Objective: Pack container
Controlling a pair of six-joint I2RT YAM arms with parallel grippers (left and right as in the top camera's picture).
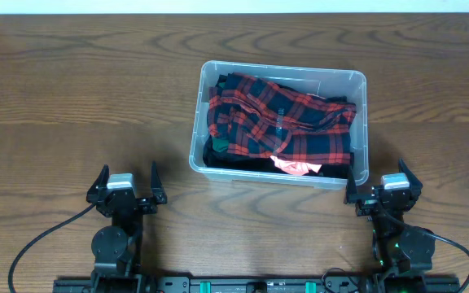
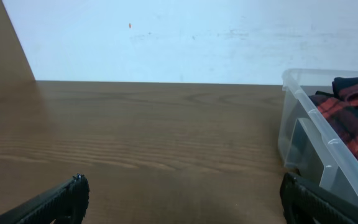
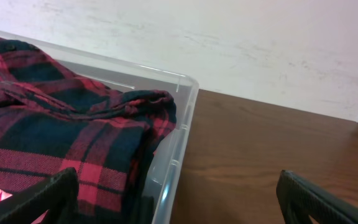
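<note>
The clear plastic container [image 1: 361, 122] stands on the table right of centre. A red and dark plaid garment [image 1: 279, 122] fills it, with a pink cloth [image 1: 293, 167] and black fabric under it. My left gripper [image 1: 127, 181] rests open near the front edge, left of the container, with nothing between its fingers. My right gripper [image 1: 387, 185] is open just off the container's near right corner. In the left wrist view the container [image 2: 316, 146] shows at the right, beyond the open left gripper [image 2: 185, 196]. In the right wrist view the open right gripper [image 3: 178, 198] frames the container's rim [image 3: 182, 134] and the plaid garment [image 3: 61, 134].
The wooden table [image 1: 80, 98] stretches bare to the left and behind the container. A white wall [image 2: 166, 37] rises behind the table's far edge. Black cables [image 1: 39, 244] loop from both grippers out to the sides and back to the front edge.
</note>
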